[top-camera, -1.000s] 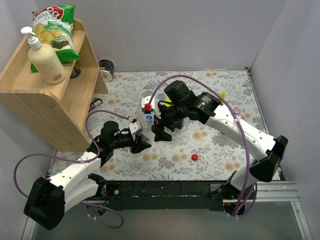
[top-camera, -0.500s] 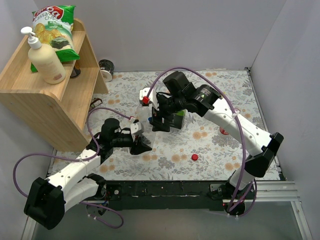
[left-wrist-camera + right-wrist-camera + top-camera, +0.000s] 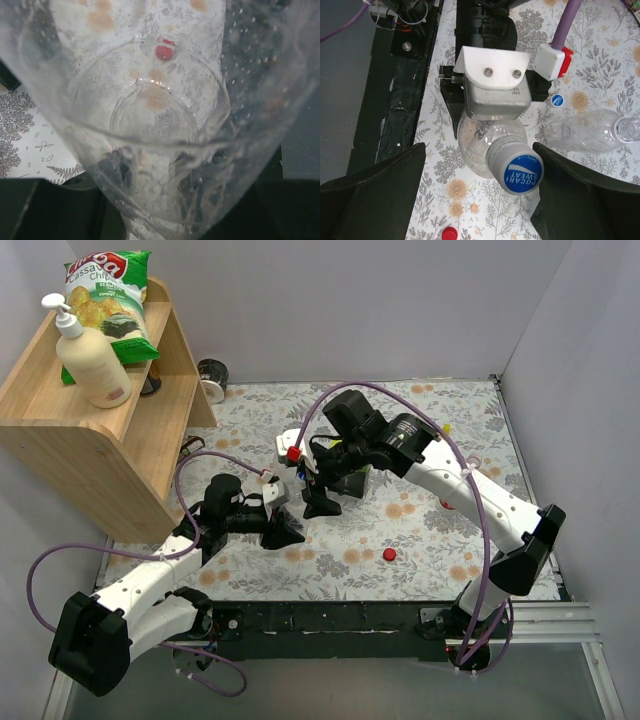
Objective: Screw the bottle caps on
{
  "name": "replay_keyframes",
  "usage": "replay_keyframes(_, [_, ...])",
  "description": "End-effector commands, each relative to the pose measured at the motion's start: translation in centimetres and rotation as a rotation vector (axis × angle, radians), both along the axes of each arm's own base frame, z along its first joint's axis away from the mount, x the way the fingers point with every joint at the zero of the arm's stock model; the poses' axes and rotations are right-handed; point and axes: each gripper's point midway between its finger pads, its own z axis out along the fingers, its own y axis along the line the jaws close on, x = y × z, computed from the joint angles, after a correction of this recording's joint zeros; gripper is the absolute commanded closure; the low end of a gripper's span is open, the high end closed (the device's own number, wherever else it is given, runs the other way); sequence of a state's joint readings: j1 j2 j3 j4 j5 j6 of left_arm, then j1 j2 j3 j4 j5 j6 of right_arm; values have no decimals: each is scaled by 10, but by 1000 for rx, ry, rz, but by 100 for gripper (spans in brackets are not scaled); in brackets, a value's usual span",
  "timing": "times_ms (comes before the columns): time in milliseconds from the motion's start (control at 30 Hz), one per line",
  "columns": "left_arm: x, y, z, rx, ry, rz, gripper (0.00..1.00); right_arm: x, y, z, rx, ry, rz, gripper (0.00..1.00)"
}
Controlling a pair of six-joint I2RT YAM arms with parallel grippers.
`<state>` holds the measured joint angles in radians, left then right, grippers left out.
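My left gripper (image 3: 495,95) is shut on a clear bottle (image 3: 485,145) and holds it tilted over the table; it also shows in the top view (image 3: 283,529). A blue cap (image 3: 521,172) sits on that bottle's neck. My right gripper (image 3: 479,150) is open, with a finger on each side of the capped neck and not gripping it. A second clear bottle (image 3: 590,131) lies uncapped on the cloth. A loose blue cap (image 3: 557,100) lies beside it. A red cap (image 3: 389,554) lies near the front. The left wrist view looks through the held bottle (image 3: 160,125).
A wooden shelf (image 3: 90,455) stands at the left with a cream pump bottle (image 3: 92,358) and a chip bag (image 3: 110,295). A tape roll (image 3: 212,380) sits by the back wall. The black front rail (image 3: 330,618) runs along the near edge.
The right gripper shifted only slightly and stayed over the bottle in my left gripper. The left arm has hardly moved.
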<state>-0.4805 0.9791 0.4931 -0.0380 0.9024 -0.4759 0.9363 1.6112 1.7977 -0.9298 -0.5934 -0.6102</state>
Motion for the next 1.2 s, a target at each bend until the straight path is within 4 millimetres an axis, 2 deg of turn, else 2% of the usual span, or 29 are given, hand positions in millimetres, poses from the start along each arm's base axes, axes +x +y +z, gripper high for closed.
replay_keyframes(0, [11,-5,25,-62,-19,31,100,-8,-11,11,20,-15,-10,7])
replay_keyframes(100, [8,-6,28,-81,9,30,100,-2,-17,4,-8,-36,-55,7])
replay_keyframes(233, [11,-7,32,-99,11,47,100,2,-33,-16,-75,-55,-116,7])
replay_keyframes(333, [14,-6,31,-101,22,68,100,-3,-44,-13,-81,-67,-112,7])
replay_keyframes(400, [13,-6,30,-99,16,58,100,-5,-50,-7,-76,-89,-115,9])
replay_keyframes(467, [11,-6,27,-83,12,38,100,7,-52,6,-51,-125,-175,11])
replay_keyframes(500, [11,-6,25,-65,-27,15,100,22,-55,12,-36,-127,-221,11])
replay_keyframes(600, [5,-3,20,-2,-60,-45,100,48,-44,38,43,-123,-253,9])
replay_keyframes(633, [3,0,14,28,-36,-50,100,51,-40,42,59,-131,-232,9])
replay_keyframes(667, [4,0,19,32,-49,-57,100,54,-34,41,67,-163,-181,7])
replay_keyframes(700, [5,1,19,41,-67,-64,100,47,-27,49,108,-162,-122,5])
replay_keyframes(767, [5,2,19,61,-47,-55,100,45,-18,53,148,-182,-70,2])
replay_keyframes(900, [6,4,17,74,-33,-46,100,26,-9,39,155,-151,41,2])
replay_keyframes(1167, [11,1,20,83,-43,-59,100,13,-4,37,181,-154,68,2])
